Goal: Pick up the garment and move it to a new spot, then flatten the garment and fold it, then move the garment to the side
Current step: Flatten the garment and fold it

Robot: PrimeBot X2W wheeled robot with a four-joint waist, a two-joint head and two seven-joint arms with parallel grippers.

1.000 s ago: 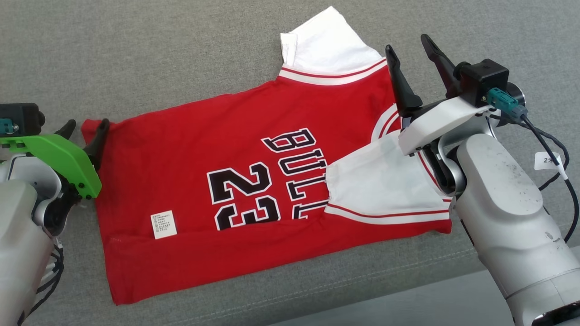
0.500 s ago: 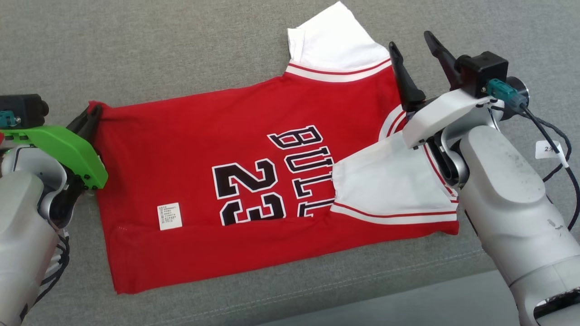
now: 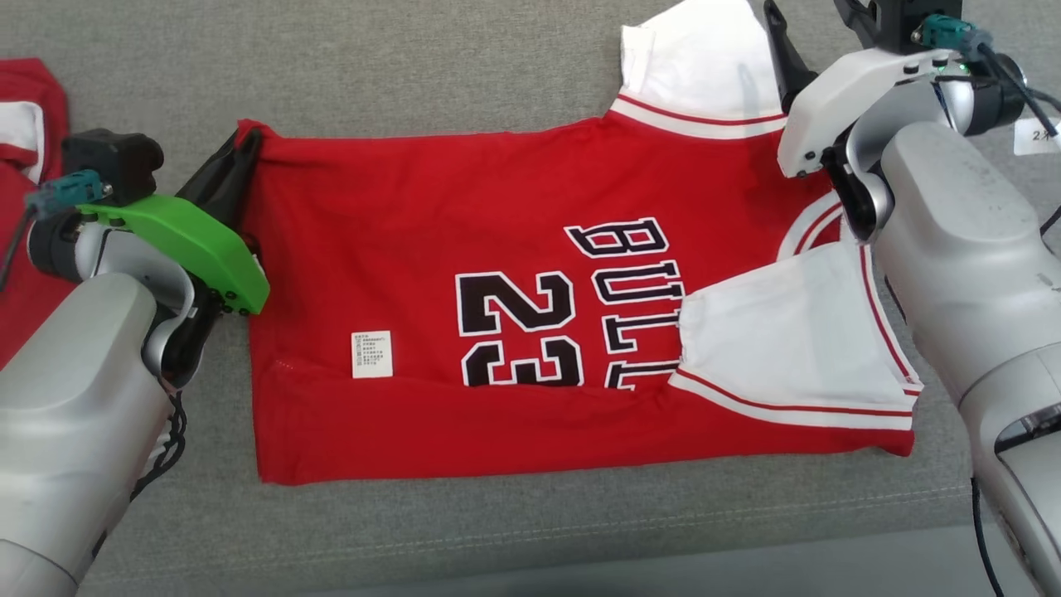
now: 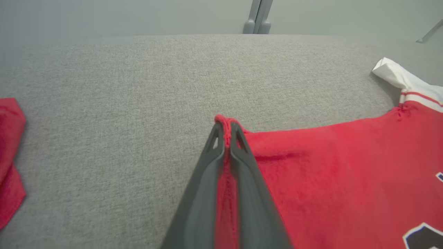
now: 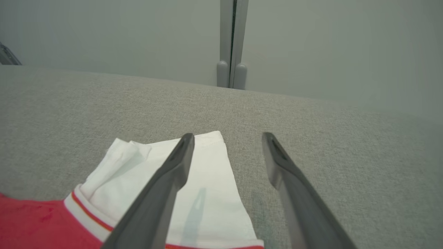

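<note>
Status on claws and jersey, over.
Left claw shut on jersey corner. Right claw open at white sleeve. Another red garment far left, apart.

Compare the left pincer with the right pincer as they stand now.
The left pincer is shut; the right pincer stands open.
The left pincer clamps the red jersey at its far corner; the right pincer holds nothing, half over the white sleeve.
The left pincer's mount is green, the right pincer's white.
Both are dark and sit at the jersey's far edge.
</note>
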